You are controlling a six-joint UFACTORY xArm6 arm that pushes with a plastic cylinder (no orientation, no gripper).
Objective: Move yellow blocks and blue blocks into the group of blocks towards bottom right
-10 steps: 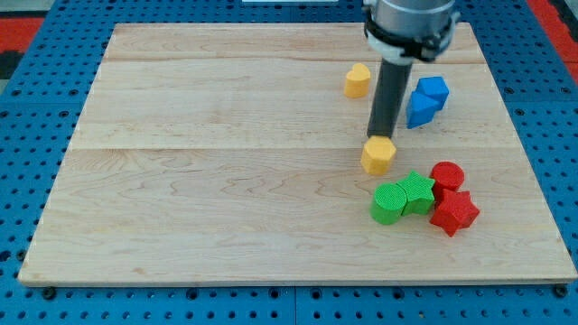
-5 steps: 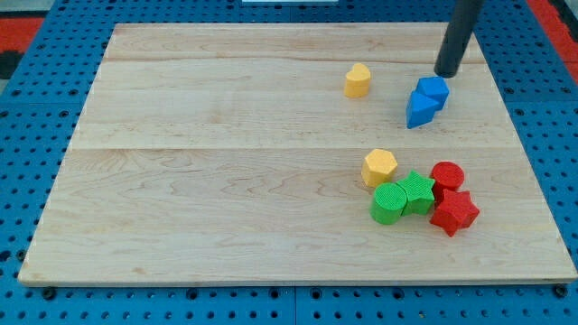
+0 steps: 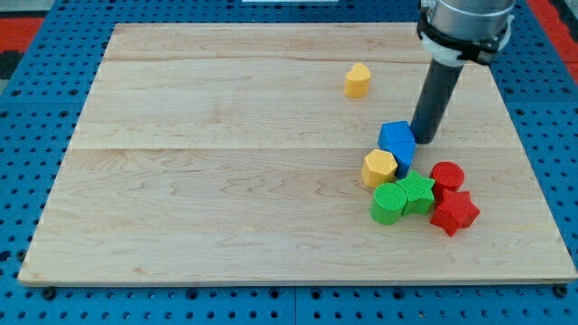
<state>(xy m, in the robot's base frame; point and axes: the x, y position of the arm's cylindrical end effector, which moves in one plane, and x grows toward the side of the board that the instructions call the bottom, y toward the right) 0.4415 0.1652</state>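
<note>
My tip (image 3: 423,138) rests on the board just right of the blue blocks (image 3: 397,143), which look stacked or pressed together and touch the yellow hexagonal block (image 3: 379,168). That yellow block leans against the group at the bottom right: a green cylinder (image 3: 389,203), a green star-like block (image 3: 418,192), a red cylinder (image 3: 447,175) and a red star block (image 3: 454,213). A second yellow block (image 3: 358,80), heart-like, sits alone near the view's top, well left of the rod.
The wooden board (image 3: 226,162) lies on a blue pegboard surface (image 3: 27,181). The board's right edge is close to the red blocks. The arm's body (image 3: 465,23) hangs over the top right corner.
The rod left the yellow hexagonal block, went to the top right behind the blue blocks, then pushed them down and left until they met the yellow hexagonal block.
</note>
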